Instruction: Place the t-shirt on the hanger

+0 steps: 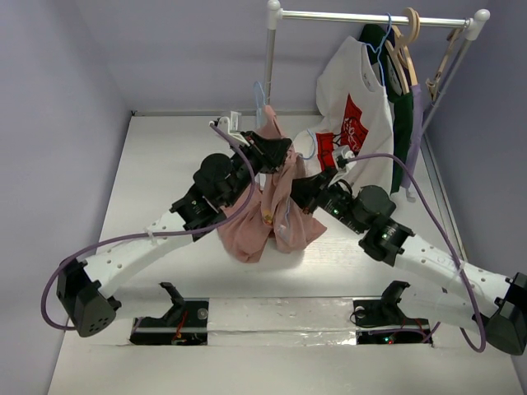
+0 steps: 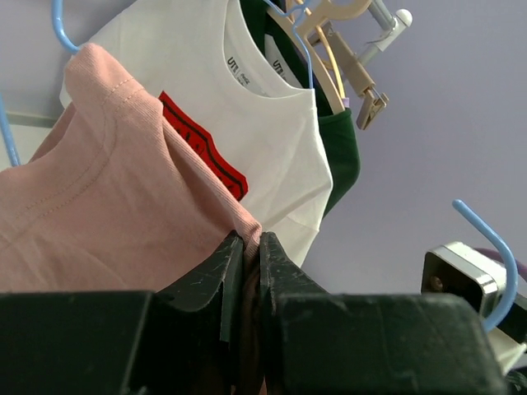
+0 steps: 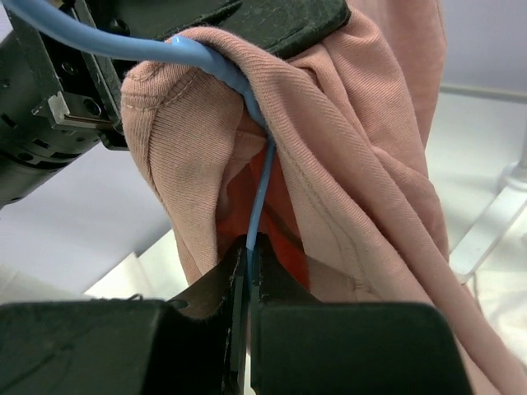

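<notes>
The dusty-pink t-shirt point(image 1: 268, 206) hangs bunched between my two arms above the table. My left gripper point(image 1: 276, 152) is shut on its ribbed collar edge point(image 2: 239, 218) and holds it up. My right gripper point(image 1: 303, 191) is shut on the light-blue wire hanger point(image 3: 259, 197), whose wire runs up inside the pink fabric point(image 3: 362, 148) and bends over its top fold. The hanger's blue hook point(image 1: 261, 97) shows at the right of the shirt's top in the top view and at the left wrist view's edge point(image 2: 62, 25).
A white t-shirt with a red print point(image 1: 354, 115) and a dark green garment point(image 1: 403, 123) hang on the clothes rail point(image 1: 370, 16) at the back right, beside pale wooden hangers point(image 1: 408, 41). The rail's upright post point(image 1: 270, 58) stands close behind the shirt.
</notes>
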